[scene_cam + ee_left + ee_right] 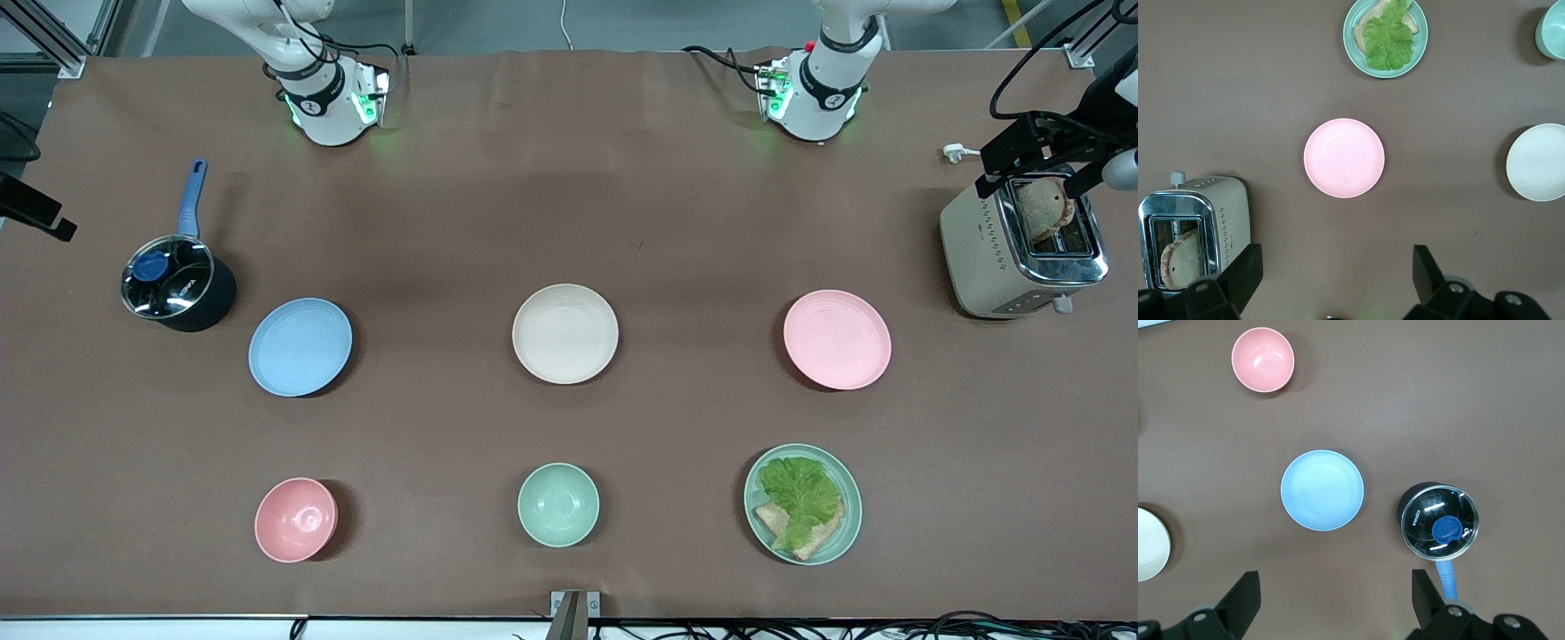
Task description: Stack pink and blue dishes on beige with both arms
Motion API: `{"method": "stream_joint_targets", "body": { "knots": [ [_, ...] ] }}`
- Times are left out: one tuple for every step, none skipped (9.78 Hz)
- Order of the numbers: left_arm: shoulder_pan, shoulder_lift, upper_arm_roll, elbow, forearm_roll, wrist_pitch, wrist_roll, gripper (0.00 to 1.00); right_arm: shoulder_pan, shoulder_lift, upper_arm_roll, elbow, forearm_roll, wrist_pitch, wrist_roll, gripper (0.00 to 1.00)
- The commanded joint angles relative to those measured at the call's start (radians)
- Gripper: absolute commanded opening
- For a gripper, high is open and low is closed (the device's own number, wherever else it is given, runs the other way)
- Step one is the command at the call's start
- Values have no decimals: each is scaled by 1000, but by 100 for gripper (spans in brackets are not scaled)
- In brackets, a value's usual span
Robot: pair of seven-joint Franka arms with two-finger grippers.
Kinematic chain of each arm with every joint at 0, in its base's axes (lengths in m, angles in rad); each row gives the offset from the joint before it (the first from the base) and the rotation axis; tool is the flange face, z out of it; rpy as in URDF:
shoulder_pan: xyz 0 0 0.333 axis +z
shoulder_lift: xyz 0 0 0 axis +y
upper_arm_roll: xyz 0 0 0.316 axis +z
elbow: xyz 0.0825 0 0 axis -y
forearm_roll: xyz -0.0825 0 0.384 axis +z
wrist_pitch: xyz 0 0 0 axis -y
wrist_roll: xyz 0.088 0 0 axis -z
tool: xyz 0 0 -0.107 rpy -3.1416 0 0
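The beige plate (565,333) lies at the table's middle. The pink plate (837,339) lies beside it toward the left arm's end, and the blue plate (300,346) toward the right arm's end. All three rest flat, apart and bare. My left gripper (1337,253) hangs open high over the table with the pink plate (1344,158) in sight past its fingertips. My right gripper (1335,577) hangs open just as high with the blue plate (1322,490) past its fingertips. Neither holds anything. Both arms rise out of the top of the front view.
A lidded pot (176,284) stands beside the blue plate, and a toaster (1022,244) holding bread stands beside the pink plate. Nearer the front camera are a pink bowl (295,519), a mint-green bowl (558,504) and a mint-green plate with lettuce and bread (803,503).
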Motion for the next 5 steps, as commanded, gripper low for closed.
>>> {"method": "stream_joint_targets", "body": {
  "knots": [
    [-3,-9,-2,-42,18,4,12,99,3,-13,-6,-12,7,3,-10,100],
    [-2,-6,0,-40,18,4,10,99,3,-13,-6,-12,7,2,-10,100],
    [-5,-6,0,-40,20,6,8,99,5,-12,-6,-9,6,0,-11,100],
    [-3,-1,7,-38,8,4,8,99,6,-8,-4,-3,2,9,-11,100],
    [1,-1,18,-40,-12,6,30,96,12,-4,1,-5,7,11,-13,100]
  ]
}}
